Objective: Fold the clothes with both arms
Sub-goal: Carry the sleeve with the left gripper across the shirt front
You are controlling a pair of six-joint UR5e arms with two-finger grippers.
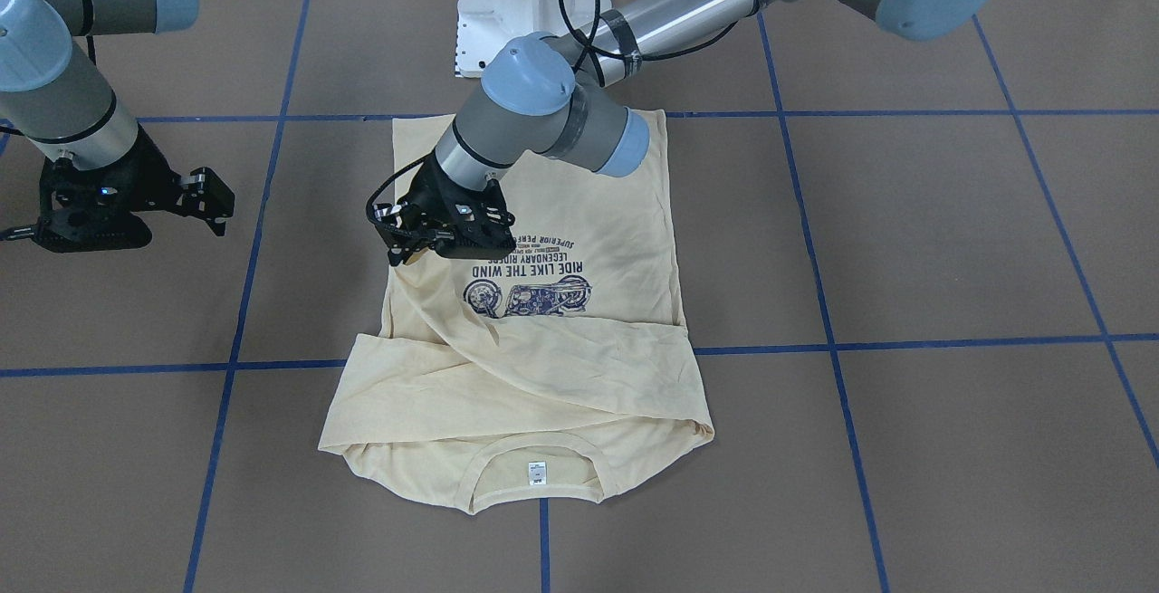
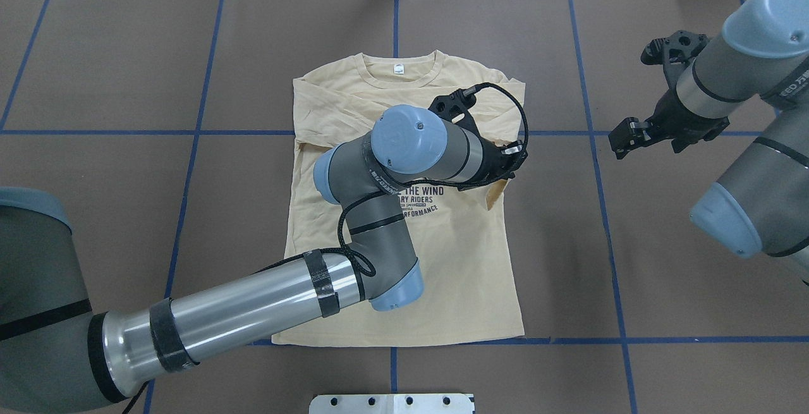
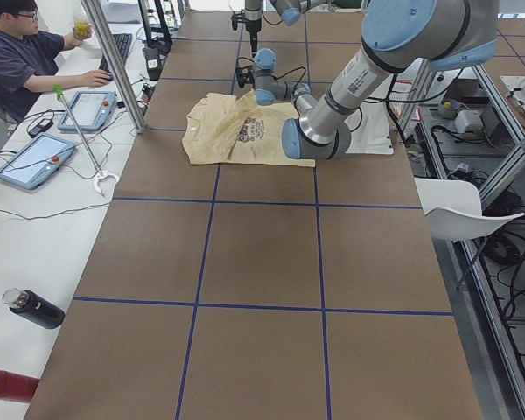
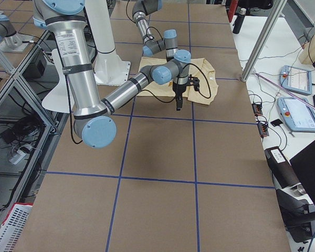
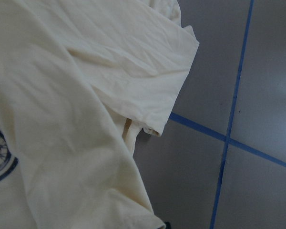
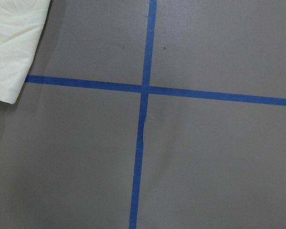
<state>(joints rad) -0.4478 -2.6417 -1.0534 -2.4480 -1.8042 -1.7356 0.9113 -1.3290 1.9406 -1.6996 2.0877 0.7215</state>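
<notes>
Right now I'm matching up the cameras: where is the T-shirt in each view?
Exterior front-facing: T-shirt at centre, neck tag toward the bottom.
Overhead exterior: T-shirt at centre, neck tag toward the top.
Exterior left: T-shirt upper middle, far off.
Exterior right: T-shirt upper middle, far off.
Left wrist: T-shirt fills the left side.
Right wrist: T-shirt corner, upper left.
Shared landmark: the blue tape lines.

Brown table (image 1: 951,240) gridded with blue tape (image 1: 905,344).

Above the middle of the T-shirt (image 2: 455,275) the way is blocked by the left arm (image 2: 379,224). Room for passing is found over the table (image 2: 565,174) between the shirt's side and the right gripper (image 2: 622,139).
</notes>
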